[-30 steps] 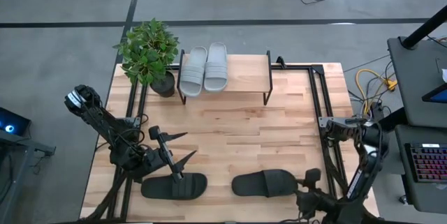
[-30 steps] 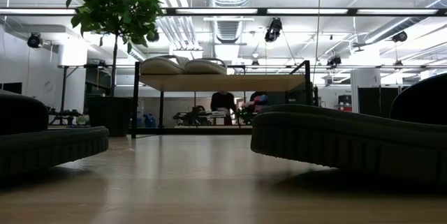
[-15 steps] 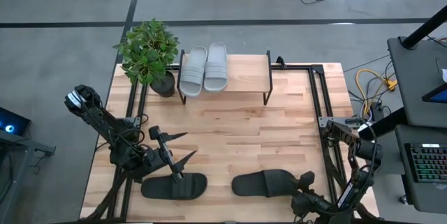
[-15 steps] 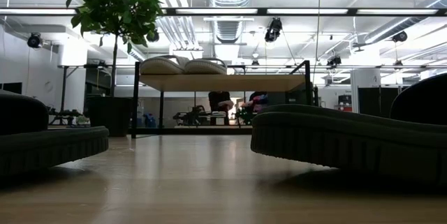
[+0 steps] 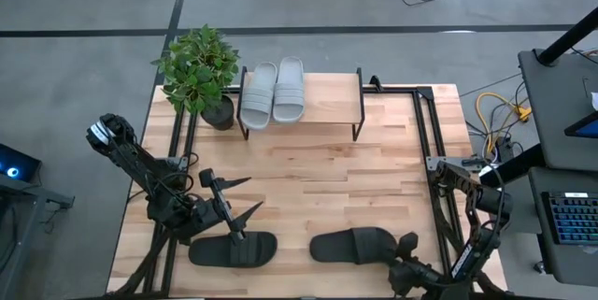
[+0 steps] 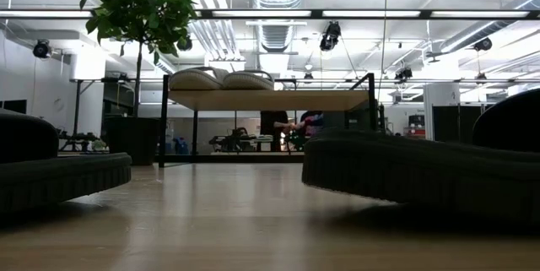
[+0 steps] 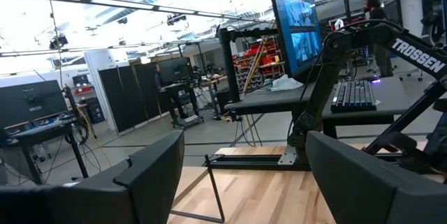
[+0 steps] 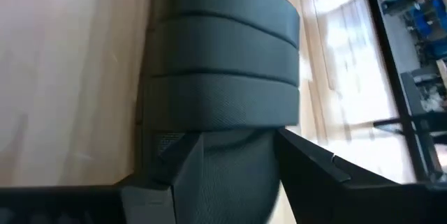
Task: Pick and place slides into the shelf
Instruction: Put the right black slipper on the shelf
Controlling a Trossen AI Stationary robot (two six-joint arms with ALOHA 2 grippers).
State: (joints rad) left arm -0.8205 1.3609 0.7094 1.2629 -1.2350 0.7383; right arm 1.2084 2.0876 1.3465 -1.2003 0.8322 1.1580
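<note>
Four slides show from above: two light grey slides (image 5: 273, 92) lie side by side on the shelf (image 5: 322, 104) at the far edge of the tabletop (image 5: 308, 178), and two black ones lie on the near part of the tabletop.

Our right end effector (image 5: 404, 259) sits at the near right, right at the toe end of the right black slide (image 5: 353, 245). In the right wrist view its two dark fingers (image 8: 174, 168) stand either side of that slide's (image 8: 223, 84) toe, one against each side edge, with the wide strap just ahead of them. Whether they are already pressing on the slide or only bracketing it we cannot tell. In the low view this slide (image 6: 413, 170) still lies flat on the tabletop.

Our left end effector (image 5: 238, 208) hangs with its fingers spread wide and nothing between them. The left black slide (image 5: 234, 249) lies flat just beyond its fingertips, toward the near edge, apart from them. The shelf is well away from both end effectors, across the open tabletop, with its right half bare.

A potted plant (image 5: 198, 71) stands just beside the shelf's left end. In the low view people (image 6: 274, 123) show in the room behind the shelf's legs.
</note>
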